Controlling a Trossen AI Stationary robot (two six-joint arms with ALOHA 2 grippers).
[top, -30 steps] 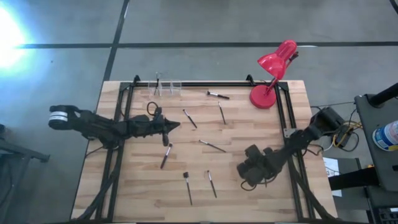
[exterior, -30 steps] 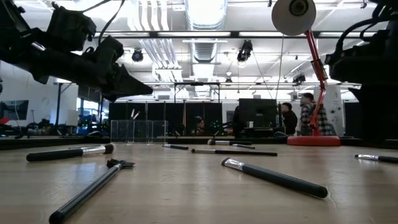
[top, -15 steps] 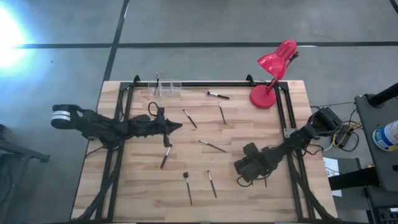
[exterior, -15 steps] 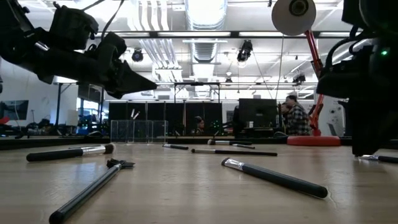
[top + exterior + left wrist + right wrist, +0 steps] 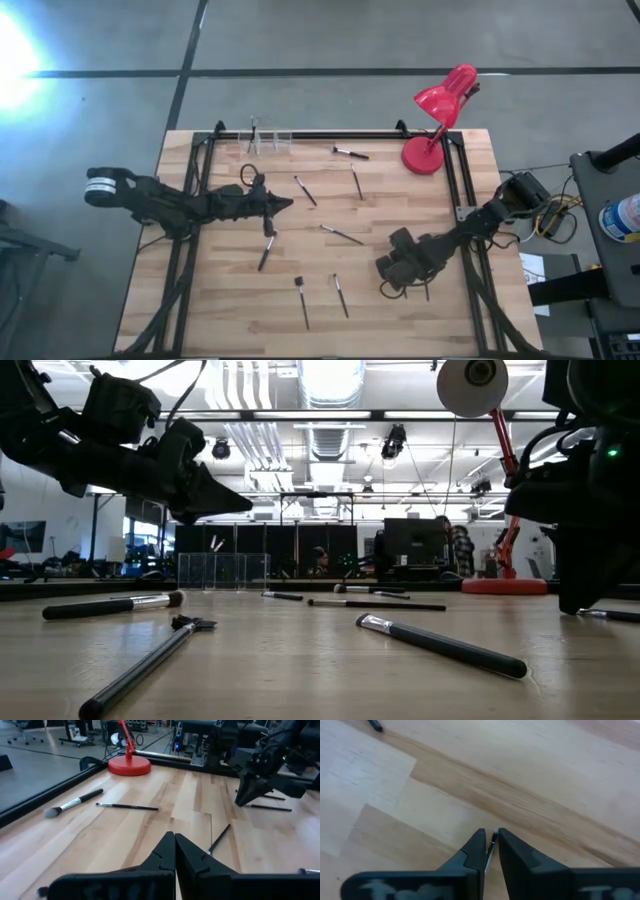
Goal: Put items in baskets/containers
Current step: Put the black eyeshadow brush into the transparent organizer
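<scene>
Several thin dark makeup brushes point(image 5: 342, 235) lie flat on the wooden table. The joined clear containers point(image 5: 268, 140) stand at the far edge, with a brush or two upright inside; the low view shows them far off point(image 5: 222, 570). My left gripper point(image 5: 290, 203) hovers shut and empty above the table's middle point(image 5: 235, 503). My right gripper point(image 5: 398, 254) is down at the table near the right front and is closing on a thin brush point(image 5: 492, 840). My right gripper has a thin brush point(image 5: 491, 844) between its two fingers, not yet pinched, which come from above and slant down. The fingers point(image 5: 478, 840) lie across the stick. Which end of the brush they have, I cannot tell. The brush's free part point(image 5: 610, 614) lies on the table.
A red desk lamp point(image 5: 440, 110) stands at the far right corner on its round base point(image 5: 423, 155). Black frame rails run along the table's left point(image 5: 190, 200), far and right sides. More brushes point(image 5: 350, 153) lie near the front point(image 5: 302, 300) and by the lamp.
My right gripper has come down to the table top and moved a little toward the table's left, over the brush lying there. The brushes on the table have stayed where they were.
</scene>
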